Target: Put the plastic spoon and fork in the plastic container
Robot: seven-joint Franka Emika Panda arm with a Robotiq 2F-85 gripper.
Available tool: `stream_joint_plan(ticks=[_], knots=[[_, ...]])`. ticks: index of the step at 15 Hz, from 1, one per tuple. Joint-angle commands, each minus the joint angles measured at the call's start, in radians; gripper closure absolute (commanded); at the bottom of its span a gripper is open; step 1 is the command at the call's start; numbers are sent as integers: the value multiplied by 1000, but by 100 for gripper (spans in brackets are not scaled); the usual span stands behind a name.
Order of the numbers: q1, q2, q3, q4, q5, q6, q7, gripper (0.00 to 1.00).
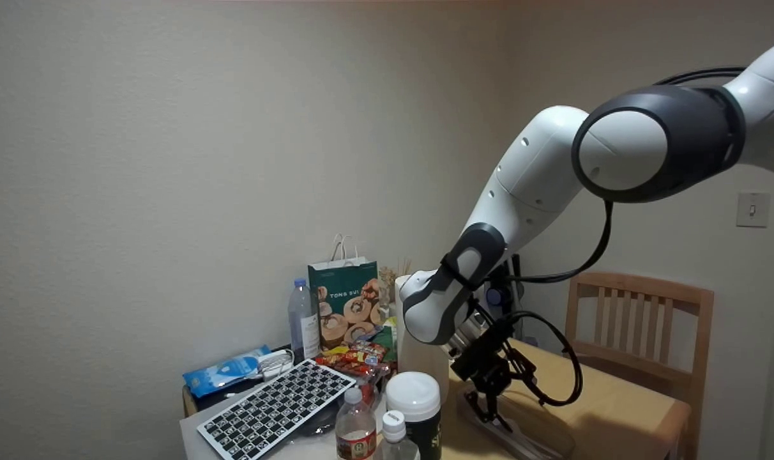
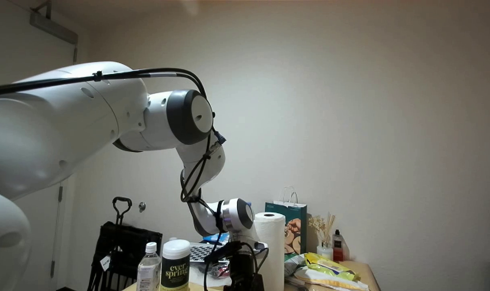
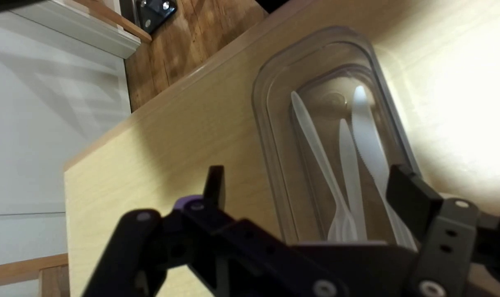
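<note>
Fork (image 3: 321, 159) lies in the container (image 3: 274, 165) (spoon unconfirmed, some ends hidden), gripper (image 3: 310, 189) spread apart, empty: apparently half done or better.

Green bag (image 1: 343, 300), towel roll (image 2: 270, 250) (upright), chair (image 1: 645, 286)

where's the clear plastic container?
In the wrist view, the clear plastic container sits right of centre on the wooden table, plastic cutlery inside, lower end hidden behind the open gripper.
</note>
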Motion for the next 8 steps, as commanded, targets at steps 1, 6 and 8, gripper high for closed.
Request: stream_joint_plan(ticks=[1,6,8], knots=[[3,3,-3,4,3,-2,-2,0],[14,-65,-11,-38,-24,24,-3,0],[18,-92,-14,-42,-34,19,0,0]])
